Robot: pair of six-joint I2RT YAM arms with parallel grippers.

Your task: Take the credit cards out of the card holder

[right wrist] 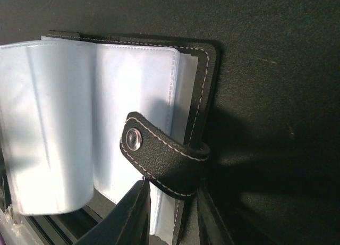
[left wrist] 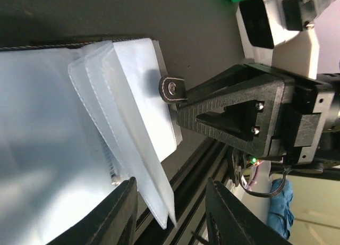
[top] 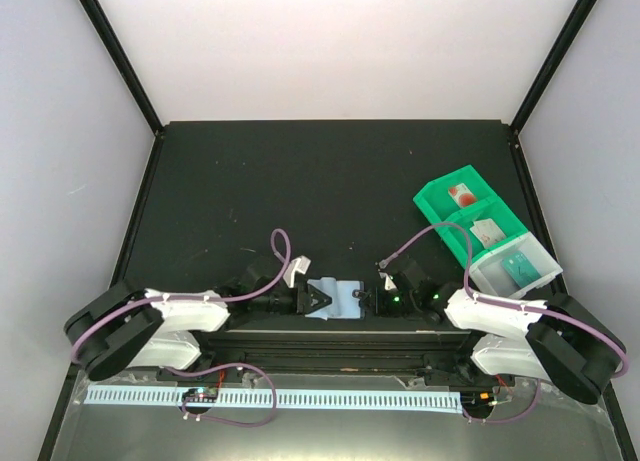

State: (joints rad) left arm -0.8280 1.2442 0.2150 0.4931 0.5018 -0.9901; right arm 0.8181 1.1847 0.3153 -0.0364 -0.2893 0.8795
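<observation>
The card holder (top: 338, 299) lies open near the table's front edge, its pale blue-grey sleeves (left wrist: 122, 107) fanned out. My right gripper (right wrist: 172, 218) is partly open around the holder's black cover edge just below the snap tab (right wrist: 159, 154). My left gripper (left wrist: 172, 216) stands open around the loose corner of the sleeves. Its left finger (left wrist: 119, 213) touches them and the other finger is apart. I cannot make out a card inside the sleeves. Credit cards lie off to the right: a teal one (top: 522, 268) and a pale one (top: 487, 231).
A green compartment tray (top: 440, 206) with a white bin (top: 490, 278) at its near end stands at the right. The black frame rail (left wrist: 202, 165) runs right beside the holder's near edge. Cables loop over both arms.
</observation>
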